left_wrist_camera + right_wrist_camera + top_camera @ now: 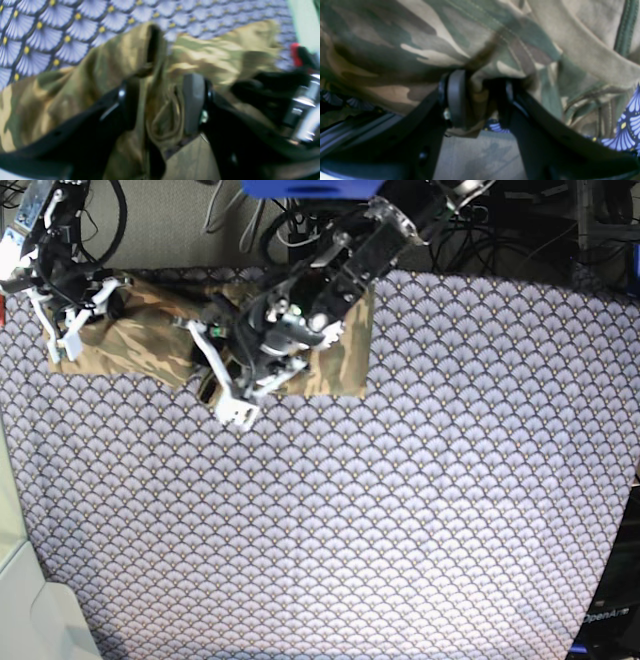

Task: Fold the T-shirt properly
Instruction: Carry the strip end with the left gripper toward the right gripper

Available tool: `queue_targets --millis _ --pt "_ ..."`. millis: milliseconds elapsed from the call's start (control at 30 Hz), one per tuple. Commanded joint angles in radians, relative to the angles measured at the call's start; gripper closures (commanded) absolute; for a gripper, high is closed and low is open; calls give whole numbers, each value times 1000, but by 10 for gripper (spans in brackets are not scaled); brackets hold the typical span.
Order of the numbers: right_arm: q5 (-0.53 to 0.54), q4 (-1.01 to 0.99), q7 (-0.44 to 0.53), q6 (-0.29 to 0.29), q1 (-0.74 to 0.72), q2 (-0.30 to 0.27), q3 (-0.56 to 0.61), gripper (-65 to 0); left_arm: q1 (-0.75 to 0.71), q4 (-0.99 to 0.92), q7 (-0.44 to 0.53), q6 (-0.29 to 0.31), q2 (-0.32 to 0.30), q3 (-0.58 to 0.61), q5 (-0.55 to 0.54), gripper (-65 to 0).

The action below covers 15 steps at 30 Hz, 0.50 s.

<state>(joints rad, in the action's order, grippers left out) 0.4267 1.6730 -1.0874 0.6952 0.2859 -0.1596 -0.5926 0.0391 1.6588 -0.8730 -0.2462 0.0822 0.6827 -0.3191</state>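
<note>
T-shirt (150,330) bunched at the top left of the base frame, on the purple scallop cloth (400,510).

I see it lying as a wide crumpled strip along the cloth's upper edge, both arms over it. Left gripper (160,105) sits near top centre of the base view; in its wrist view the fingers (193,100) stand apart with a gathered ridge of camo fabric and a hem loop between them, so I read them as parted, not pinching. Right gripper (480,97) is at the top left corner of the base view; its wrist view shows the pads (456,97) part open around a fold of the shirt, cloth filling the upper frame.
</note>
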Motion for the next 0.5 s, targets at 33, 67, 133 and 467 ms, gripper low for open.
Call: queue_targets --millis 33,67,133,467 --pt "7 11 13 3 -6 -13 -2 -219 -3 85 21 72 -8 -2 -2 -285" --pt "7 11 13 3 -6 -13 -2 -219 -15 120 22 95 -12 -11 -2 -285" --pt "7 11 13 3 -6 -13 -2 -219 -37 192 22 109 -15 -36 2 -285" --pt "8 111 11 3 -4 -38 -14 -219 -158 106 21 114 -190 -314 -1 -284"
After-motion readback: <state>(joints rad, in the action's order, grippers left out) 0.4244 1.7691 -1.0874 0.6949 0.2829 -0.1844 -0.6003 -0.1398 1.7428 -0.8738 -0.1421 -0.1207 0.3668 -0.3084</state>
